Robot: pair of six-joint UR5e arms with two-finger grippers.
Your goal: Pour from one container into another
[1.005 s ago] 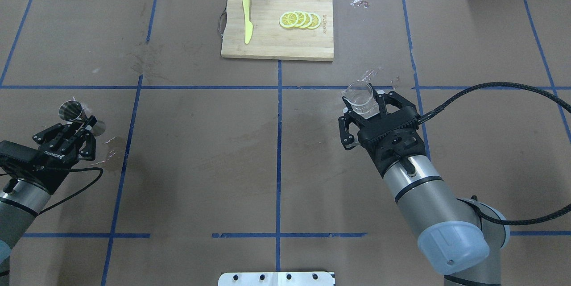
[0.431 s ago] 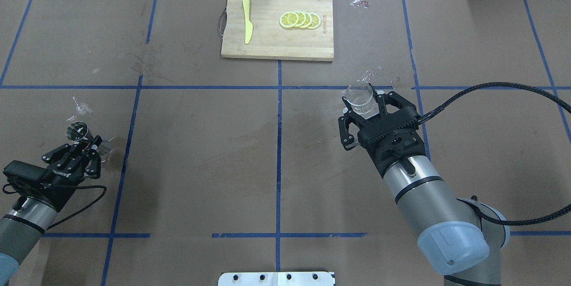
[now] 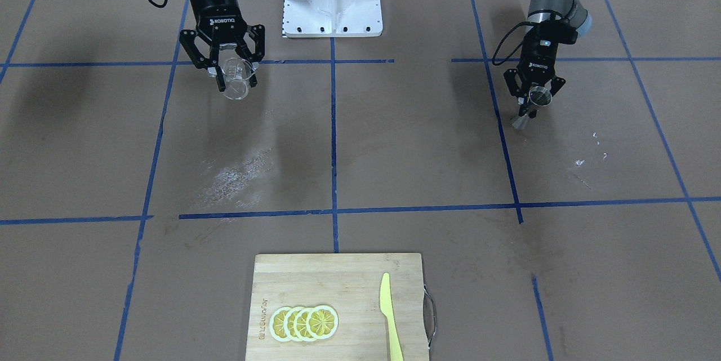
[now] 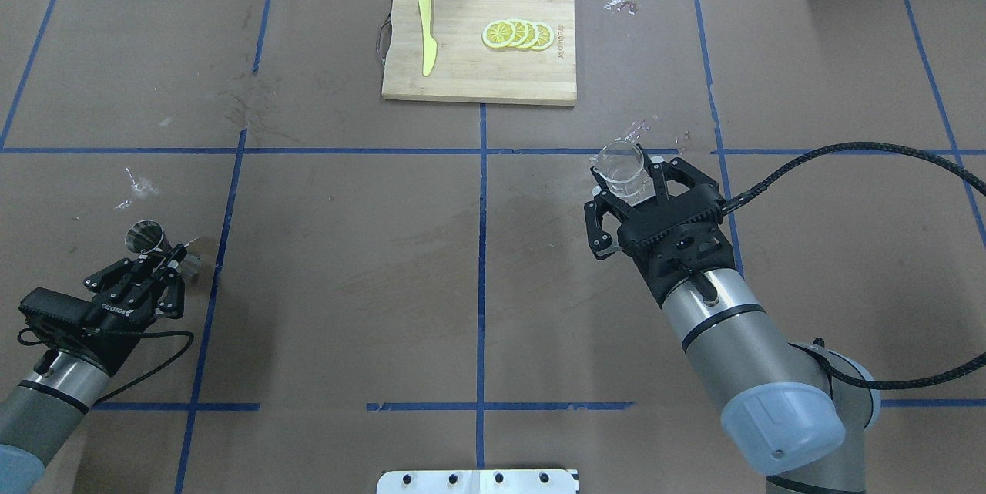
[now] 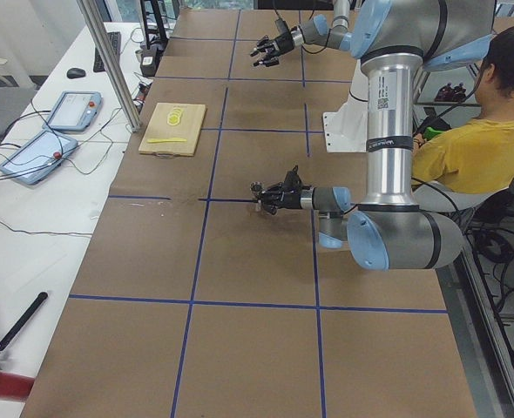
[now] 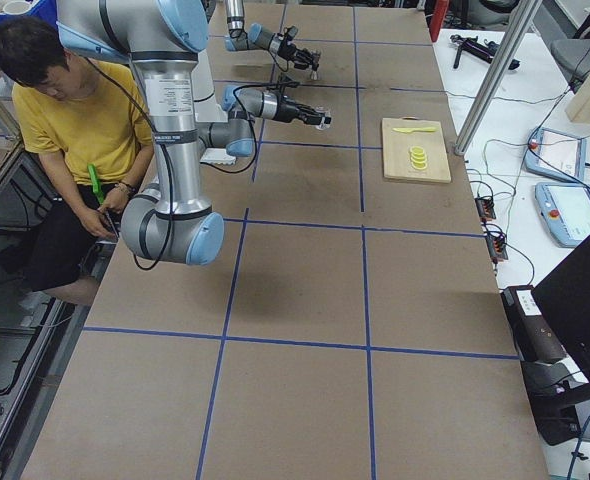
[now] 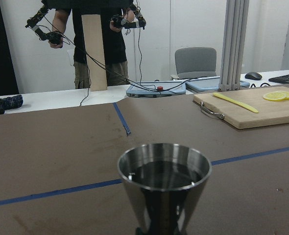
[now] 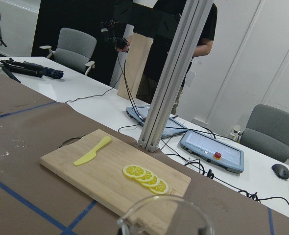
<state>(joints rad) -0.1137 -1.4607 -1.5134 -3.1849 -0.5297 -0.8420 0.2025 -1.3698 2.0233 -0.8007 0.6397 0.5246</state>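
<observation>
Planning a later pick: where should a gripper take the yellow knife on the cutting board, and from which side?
Probably its straight handle, the end farther from the robot, coming straight down. The yellow knife lies flat on the cutting board, so only its thin side edges can be pinched: set the jaws across its narrow width.

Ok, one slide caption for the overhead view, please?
Left gripper holds the steel jigger, right gripper holds the glass cup, far apart.

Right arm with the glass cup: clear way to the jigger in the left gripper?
Probably yes: nothing stands between the cup and the jigger; the cutting board lies farther back. The gap is wide, though.
</observation>
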